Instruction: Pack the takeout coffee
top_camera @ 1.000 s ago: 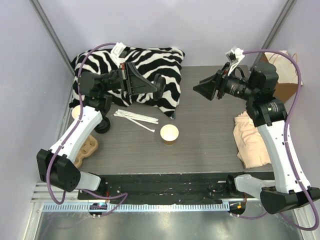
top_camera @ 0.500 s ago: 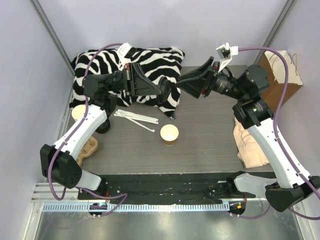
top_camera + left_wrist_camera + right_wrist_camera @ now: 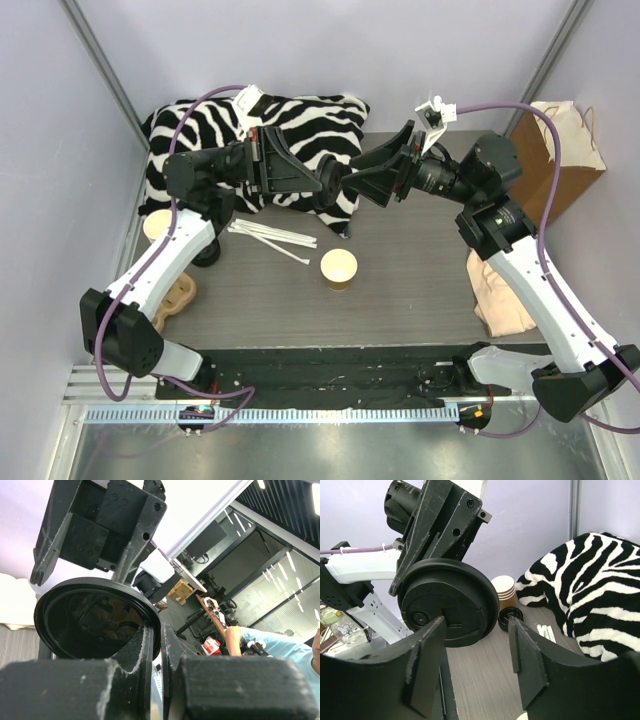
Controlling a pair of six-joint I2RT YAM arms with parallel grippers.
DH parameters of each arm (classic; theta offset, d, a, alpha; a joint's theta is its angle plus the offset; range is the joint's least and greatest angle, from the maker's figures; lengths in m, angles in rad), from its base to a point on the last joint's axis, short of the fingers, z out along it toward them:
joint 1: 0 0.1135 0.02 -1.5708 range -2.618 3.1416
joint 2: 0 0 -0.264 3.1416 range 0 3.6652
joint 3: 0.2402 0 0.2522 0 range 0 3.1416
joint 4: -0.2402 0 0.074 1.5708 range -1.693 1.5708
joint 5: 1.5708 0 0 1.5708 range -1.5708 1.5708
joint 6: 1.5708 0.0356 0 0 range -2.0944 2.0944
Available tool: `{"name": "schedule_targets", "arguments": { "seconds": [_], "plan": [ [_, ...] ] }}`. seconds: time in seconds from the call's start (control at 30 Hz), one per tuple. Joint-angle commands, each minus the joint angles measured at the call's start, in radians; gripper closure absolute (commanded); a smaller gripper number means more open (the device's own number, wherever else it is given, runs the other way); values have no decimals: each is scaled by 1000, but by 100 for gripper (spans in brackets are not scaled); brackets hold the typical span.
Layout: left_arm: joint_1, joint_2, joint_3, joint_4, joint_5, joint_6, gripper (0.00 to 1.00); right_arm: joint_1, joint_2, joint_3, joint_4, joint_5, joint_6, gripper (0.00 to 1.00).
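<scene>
Gripping the black lid (image 3: 445, 602) by its rim, the left hand (image 3: 156, 630) is nearly closed, with only the thin edge of the lid between its two fingers. The lid is held on edge, well above the counter (image 3: 420, 270) and in front of the zebra-striped cushion (image 3: 300, 125). Its top faces the right arm.

The right hand (image 3: 476, 622) is level with the lid and points straight at it. Its fingers stand wide apart, one to each side of the lower edge of the lid, and grip nothing. Contact between these fingers and the lid cannot be determined.

The paper cup (image 3: 338, 268) stands upright near the middle of the counter, apart from both hands. Its top is open and its pale inside is visible.

Other items on the counter:
- White stirrers (image 3: 270, 237) lie between the cup and the cushion.
- A stack of lidless cups (image 3: 153, 226) stands at the left edge, with a small round black object (image 3: 510, 618) just beside it; what that object is cannot be made out.
- A brown paper bag (image 3: 565, 150) stands at the far right corner.
- A peach cloth (image 3: 500, 285) lies along the right edge.
</scene>
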Motion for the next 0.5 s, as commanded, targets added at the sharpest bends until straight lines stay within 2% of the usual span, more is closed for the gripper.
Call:
{"name": "schedule_targets", "arguments": {
  "seconds": [0.0, 0.27, 0.47],
  "plan": [
    [-11, -11, 40, 58, 1, -14, 100, 10, -6, 4, 15, 15, -53, 42],
    [-20, -3, 49, 58, 5, -12, 100, 16, -8, -5, 15, 24, -73, 55],
    [-29, -3, 49, 58, 8, -12, 100, 18, -9, -3, 19, 30, -78, 61]
  ]
}}
